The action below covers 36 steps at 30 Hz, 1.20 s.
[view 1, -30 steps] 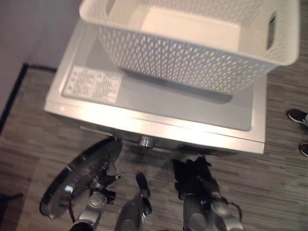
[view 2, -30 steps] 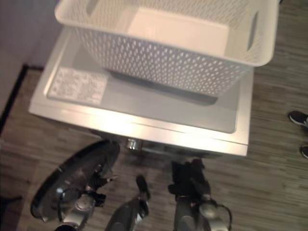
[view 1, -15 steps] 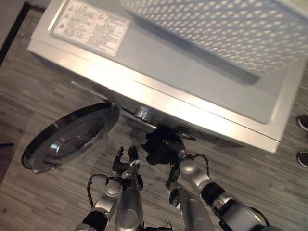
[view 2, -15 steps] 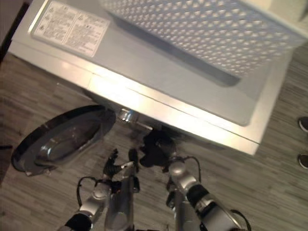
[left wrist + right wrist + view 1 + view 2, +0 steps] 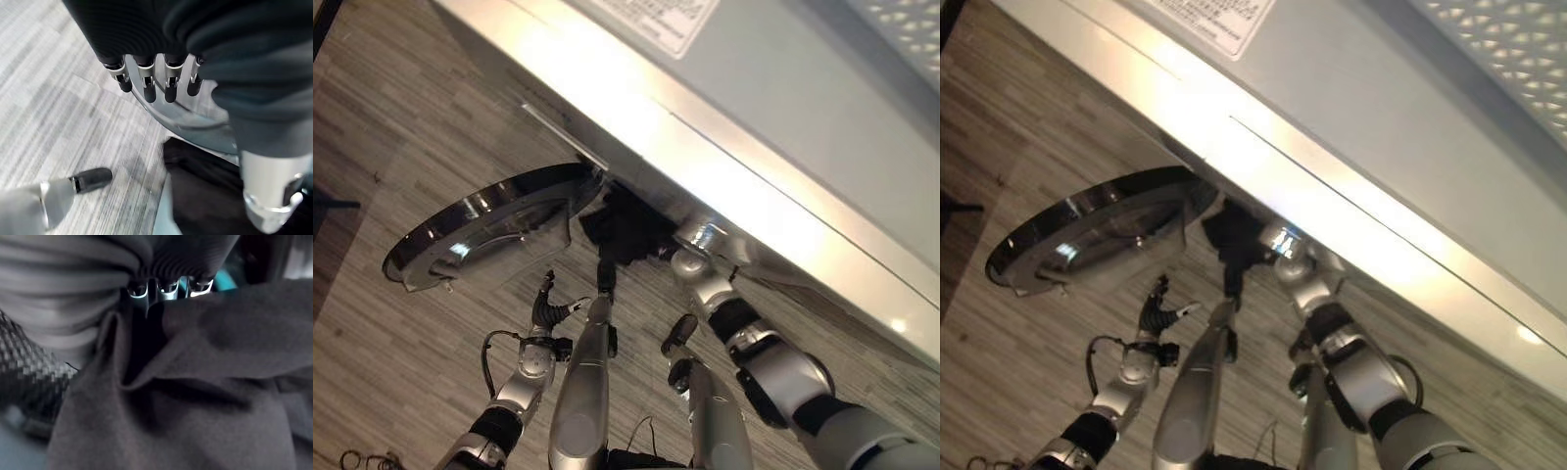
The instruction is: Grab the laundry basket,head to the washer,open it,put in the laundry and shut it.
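Trouble brews at the washer [image 5: 773, 127] mouth: right hand [image 5: 697, 266], fingers closed on the dark laundry [image 5: 625, 227], stuffs it inside while the slack left hand [image 5: 548, 311] hovers below the open door [image 5: 489, 227], and any trailing fold could jam the closing.

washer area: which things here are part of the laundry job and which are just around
Part of the job:
- washer
- open washer door
- dark laundry at the opening
- laundry basket on top of the washer
- right hand in the laundry
- left hand, open, by the door

Just around:
- wood-look floor
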{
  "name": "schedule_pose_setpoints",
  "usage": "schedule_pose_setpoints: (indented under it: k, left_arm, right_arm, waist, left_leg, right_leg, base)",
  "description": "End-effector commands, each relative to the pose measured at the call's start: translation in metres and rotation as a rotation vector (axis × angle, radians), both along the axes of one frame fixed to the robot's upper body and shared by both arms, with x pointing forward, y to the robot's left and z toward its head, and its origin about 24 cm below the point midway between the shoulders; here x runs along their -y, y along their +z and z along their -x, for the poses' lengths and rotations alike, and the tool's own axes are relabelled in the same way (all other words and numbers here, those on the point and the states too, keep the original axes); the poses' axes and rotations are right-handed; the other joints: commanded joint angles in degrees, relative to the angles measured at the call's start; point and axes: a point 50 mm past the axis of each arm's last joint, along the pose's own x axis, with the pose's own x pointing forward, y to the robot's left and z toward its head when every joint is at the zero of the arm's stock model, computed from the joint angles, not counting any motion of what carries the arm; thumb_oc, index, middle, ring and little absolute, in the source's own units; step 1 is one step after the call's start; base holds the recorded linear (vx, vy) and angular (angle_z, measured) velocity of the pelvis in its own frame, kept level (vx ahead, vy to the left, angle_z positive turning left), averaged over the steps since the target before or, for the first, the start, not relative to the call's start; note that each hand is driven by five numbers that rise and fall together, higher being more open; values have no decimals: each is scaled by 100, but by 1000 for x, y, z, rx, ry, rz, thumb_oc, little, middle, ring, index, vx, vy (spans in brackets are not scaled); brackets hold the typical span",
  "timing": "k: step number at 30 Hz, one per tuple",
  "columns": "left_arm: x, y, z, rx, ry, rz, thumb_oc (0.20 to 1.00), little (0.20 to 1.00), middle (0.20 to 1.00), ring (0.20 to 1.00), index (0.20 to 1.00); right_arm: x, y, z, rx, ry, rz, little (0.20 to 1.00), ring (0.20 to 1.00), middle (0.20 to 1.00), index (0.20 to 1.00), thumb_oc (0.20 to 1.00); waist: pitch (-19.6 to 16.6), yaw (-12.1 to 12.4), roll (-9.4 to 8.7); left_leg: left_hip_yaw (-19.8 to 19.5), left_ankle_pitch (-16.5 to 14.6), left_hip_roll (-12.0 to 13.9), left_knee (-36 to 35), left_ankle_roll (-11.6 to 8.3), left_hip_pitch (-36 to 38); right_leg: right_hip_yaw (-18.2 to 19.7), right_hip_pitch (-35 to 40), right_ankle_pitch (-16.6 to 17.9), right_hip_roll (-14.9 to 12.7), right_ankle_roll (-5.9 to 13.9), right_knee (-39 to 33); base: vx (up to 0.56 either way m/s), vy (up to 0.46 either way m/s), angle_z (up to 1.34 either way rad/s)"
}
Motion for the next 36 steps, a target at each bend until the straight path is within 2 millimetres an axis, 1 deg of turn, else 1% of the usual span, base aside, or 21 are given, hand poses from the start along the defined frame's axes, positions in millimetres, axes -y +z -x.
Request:
schedule_pose_setpoints:
  k: [1,3,9,10,12,14,18,19,21,22,23,26,27,28,29,30,32,33,34,35,36]
  left_arm:
    - [15,8,5,69,-42,37,1000,1000,1000,1000,1000]
    - [17,11,5,90,-64,26,1000,1000,1000,1000,1000]
    - [17,16,3,113,-66,29,1000,1000,1000,1000,1000]
    - [13,16,6,112,-63,23,1000,1000,1000,1000,1000]
    - [13,18,5,123,-67,27,1000,1000,1000,1000,1000]
    - [4,18,11,126,-61,37,1000,1000,1000,1000,1000]
    - [-3,16,18,118,-69,46,1000,1000,1000,1000,1000]
    - [-13,12,23,94,-69,19,1000,1000,1000,1000,1000]
    - [-15,11,24,86,-72,19,1000,1000,1000,1000,1000]
    - [-29,7,31,55,-77,-31,1000,1000,1000,1000,1000]
    - [-30,6,33,49,-73,-20,1000,1000,1000,1000,1000]
    - [-52,-1,50,-11,-36,-53,1000,1000,1000,1000,1000]
    - [-45,-1,48,-3,-40,-28,1000,1000,1000,1000,1000]
    - [-54,-2,56,-26,-32,-45,1000,1000,1000,1000,1000]
    - [-52,-2,55,-24,-33,-40,1000,1000,1000,1000,1000]
    - [-54,-4,56,-39,-34,-17,1000,1000,1000,1000,1000]
    - [-48,0,50,-16,-57,8,1000,1000,1000,1000,1000]
    - [-46,0,49,-21,-65,12,1000,1000,1000,1000,1000]
    - [-42,2,45,-17,-75,27,1000,1000,1000,1000,1000]
    - [-44,2,46,-21,-70,20,1000,1000,1000,1000,1000]
    - [-39,0,44,-29,-76,35,1000,1000,1000,1000,1000]
  right_arm:
    - [22,38,-4,159,-175,88,200,200,200,200,200]
    - [60,72,-6,254,-379,172,200,200,200,200,200]
    - [111,125,11,420,-717,372,200,200,200,200,200]
    - [133,151,23,493,-888,500,200,200,200,200,200]
    - [140,161,29,509,-948,550,200,200,200,200,200]
    - [173,202,54,569,-1181,707,200,200,200,200,200]
    - [198,246,80,607,-1337,819,200,200,200,200,200]
    - [207,276,97,634,-1394,874,200,200,200,200,200]
    - [207,302,108,657,-1422,926,200,200,200,200,200]
    - [209,327,124,655,-1471,1083,200,200,200,200,200]
    - [195,354,133,691,-1499,1225,200,200,200,200,200]
    - [164,384,144,716,-1551,1624,200,200,200,200,200]
    - [156,393,147,732,-1557,1643,200,200,200,200,200]
    - [132,403,148,754,-1569,1813,200,200,200,200,200]
    - [131,404,149,757,-1571,1817,200,200,200,200,200]
    - [110,396,124,685,-1454,1951,200,200,200,200,200]
    - [122,375,90,461,-1309,1920,200,200,200,200,200]
    - [129,361,74,382,-1201,1817,335,335,335,335,335]
    - [124,353,63,387,-1087,1694,1000,1000,1000,1000,1000]
    - [125,350,62,387,-1080,1685,1000,1000,1000,1000,1000]
    - [126,334,48,375,-877,1500,1000,1000,1000,1000,1000]
  waist:
    - [11,71,354]
    - [12,146,516]
    - [11,195,711]
    - [11,198,751]
    - [9,194,782]
    - [-82,214,793]
    - [-295,293,789]
    - [-426,400,693]
    - [-504,450,674]
    - [-663,579,478]
    - [-715,584,503]
    - [-901,559,268]
    - [-873,537,387]
    - [-947,517,319]
    - [-939,516,349]
    - [-921,551,358]
    - [-860,582,399]
    - [-844,566,387]
    - [-812,555,412]
    - [-820,548,369]
    - [-772,501,403]
  left_leg:
    - [110,-376,-280,219,-94,-324]
    - [43,-398,-375,270,-92,-625]
    - [-85,-449,-529,384,-93,-1139]
    - [-103,-469,-579,393,-106,-1301]
    - [-142,-477,-611,421,-101,-1404]
    - [-193,-517,-697,439,-105,-1646]
    - [-279,-586,-802,522,-83,-1939]
    - [-310,-633,-856,578,-53,-2018]
    - [-308,-682,-871,648,-36,-2127]
    - [-311,-745,-901,696,-21,-2168]
    - [-287,-754,-898,725,-15,-2254]
    - [-298,-811,-897,781,-14,-2339]
    - [-285,-817,-896,791,-14,-2367]
    - [-290,-862,-907,828,0,-2403]
    - [-290,-863,-905,831,1,-2408]
    - [-304,-881,-902,859,27,-2414]
    - [-274,-866,-899,847,46,-2396]
    - [-244,-858,-886,832,56,-2371]
    - [-226,-841,-877,821,60,-2358]
    - [-225,-841,-874,817,58,-2344]
    - [-215,-831,-871,800,62,-2301]
  right_leg:
    - [230,172,-664,-130,-75,572]
    - [136,-130,-762,-195,-66,765]
    - [37,-624,-931,-304,-54,1097]
    - [-7,-779,-976,-327,-48,1146]
    - [-12,-864,-1005,-347,-49,1186]
    - [-65,-1037,-1058,-368,-42,1193]
    - [-93,-1256,-1102,-409,-29,1260]
    - [-132,-1286,-1108,-445,-10,1285]
    - [-139,-1376,-1114,-476,6,1336]
    - [-167,-1387,-1131,-510,21,1379]
    - [-171,-1452,-1123,-514,23,1382]
    - [-168,-1522,-1122,-521,21,1413]
    - [-156,-1556,-1129,-526,20,1425]
    - [-148,-1546,-1135,-519,-6,1389]
    - [-147,-1551,-1135,-518,-6,1391]
    - [-144,-1516,-1086,-504,-9,1338]
    - [-97,-1508,-986,-494,17,1287]
    - [-74,-1479,-936,-479,20,1240]
    - [-47,-1454,-925,-463,10,1202]
    - [-46,-1438,-921,-458,8,1189]
    - [-33,-1359,-937,-403,-24,1112]
  base:
    - [58,-17,10]
    - [70,-22,14]
    - [89,-20,39]
    - [93,-30,20]
    - [90,-37,15]
    - [102,-45,13]
    - [79,-11,23]
    - [56,-3,10]
    - [79,-17,4]
    - [98,-14,2]
    - [89,13,14]
    - [64,22,-12]
    - [69,-3,-77]
    - [48,-8,-66]
    - [71,-32,-2]
    - [24,-17,10]
    - [0,21,30]
    - [-13,32,9]
    - [-6,10,-6]
    - [1,-11,-16]
    - [2,-12,-17]
